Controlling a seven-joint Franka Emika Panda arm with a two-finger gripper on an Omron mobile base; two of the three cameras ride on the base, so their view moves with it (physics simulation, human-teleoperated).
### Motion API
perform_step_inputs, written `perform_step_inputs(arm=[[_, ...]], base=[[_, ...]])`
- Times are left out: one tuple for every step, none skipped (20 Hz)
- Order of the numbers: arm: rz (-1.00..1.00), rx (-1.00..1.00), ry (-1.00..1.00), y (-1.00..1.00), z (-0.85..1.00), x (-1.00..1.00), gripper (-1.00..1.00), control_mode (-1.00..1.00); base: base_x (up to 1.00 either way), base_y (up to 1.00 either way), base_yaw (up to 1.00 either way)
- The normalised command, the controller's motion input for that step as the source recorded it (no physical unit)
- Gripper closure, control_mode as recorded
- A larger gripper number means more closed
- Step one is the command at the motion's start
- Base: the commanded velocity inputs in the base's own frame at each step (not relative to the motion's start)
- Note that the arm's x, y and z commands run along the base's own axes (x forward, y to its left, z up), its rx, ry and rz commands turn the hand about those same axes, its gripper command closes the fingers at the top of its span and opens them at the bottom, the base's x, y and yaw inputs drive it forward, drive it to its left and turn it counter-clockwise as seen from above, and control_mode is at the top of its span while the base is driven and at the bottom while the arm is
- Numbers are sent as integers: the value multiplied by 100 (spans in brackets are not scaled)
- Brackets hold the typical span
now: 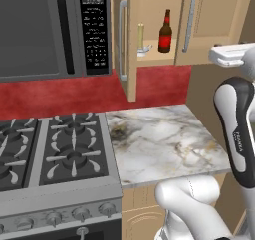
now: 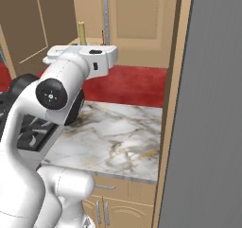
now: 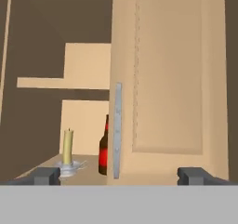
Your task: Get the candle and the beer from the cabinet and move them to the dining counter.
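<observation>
Standing in open cabinet (image 1: 130, 60): candle (image 1: 141, 36) beside beer (image 1: 165, 33); fingers (image 3: 46, 175) spread, nothing held.

Even flat rendered light, soft shadows, slight pixelation.

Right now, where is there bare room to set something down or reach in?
The short marble countertop right of the gas stove is bare. The cabinet floor is crowded: candle and beer stand close together, beer partly behind the closed door's handle from the hand view.
</observation>
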Motion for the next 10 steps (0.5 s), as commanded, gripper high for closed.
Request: perform_step_inputs(arm=[[1, 0, -15, 0, 0, 4, -100, -100], [1, 0, -13, 0, 0, 4, -100, -100], [2, 0, -10, 0, 0, 9, -100, -100], [2, 0, -5, 0, 0, 15, -100, -100], [1, 0, -1, 0, 0, 18, -100, -100], [0, 0, 0, 3, 0, 20, -100, -100], [0, 0, 0, 5, 0, 21, -100, -100], [0, 0, 0, 8, 0, 21, -100, -100], [0, 0, 0, 7, 0, 19, -100, -100], [1, 1, 0, 3, 0, 19, -100, -100]], base=[[0, 0, 0], [0, 0, 0], [0, 0, 0], [0, 0, 0], [0, 0, 0], [0, 0, 0], [0, 0, 0], [0, 0, 0], [0, 0, 0], [0, 0, 0]])
